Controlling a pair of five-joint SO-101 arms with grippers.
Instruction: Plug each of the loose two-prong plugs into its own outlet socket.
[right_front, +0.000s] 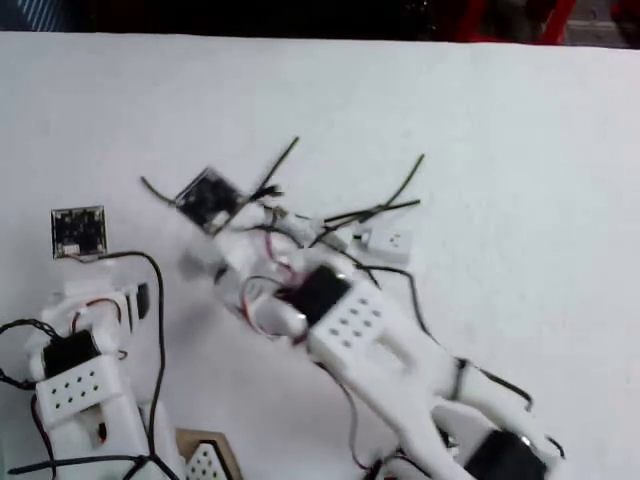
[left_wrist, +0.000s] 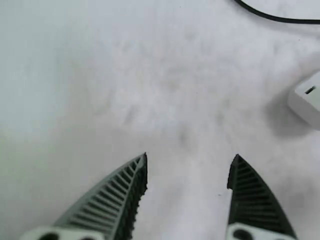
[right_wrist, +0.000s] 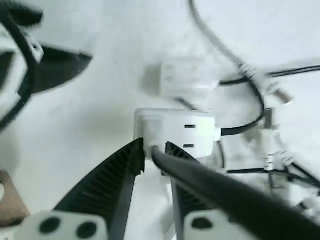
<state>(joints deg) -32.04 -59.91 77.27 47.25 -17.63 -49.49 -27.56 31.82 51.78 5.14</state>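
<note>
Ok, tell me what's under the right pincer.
A white outlet block with two slots showing sits right under the right pincer. The black cable it grips hides the block's near edge and any plug there.

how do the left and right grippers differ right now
The left gripper is wide open; the right gripper is closed on a black cord. The left hangs over bare table; the right sits at a white outlet socket. Both have dark ribbed fingers.
</note>
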